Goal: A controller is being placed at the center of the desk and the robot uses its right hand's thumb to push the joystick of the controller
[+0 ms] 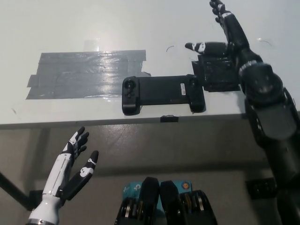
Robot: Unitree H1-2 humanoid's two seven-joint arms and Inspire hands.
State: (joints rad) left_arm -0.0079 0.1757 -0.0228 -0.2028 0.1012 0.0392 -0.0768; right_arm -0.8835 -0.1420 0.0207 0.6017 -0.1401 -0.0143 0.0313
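A black controller (161,93) lies flat near the front edge of the white desk (140,23), with a round joystick (130,85) on its left end and its right grip at the other end. My black right hand (224,37) is open above and behind the controller's right end, fingers spread toward the far side and thumb pointing left; it touches nothing. My white left hand (70,171) hangs open below the desk edge at the lower left.
A patch of grey tape (84,74) covers the desk left of the controller. A dark square pad (216,75) lies beside the controller's right end, under my right hand. A small black clip (168,118) sits on the desk's front edge.
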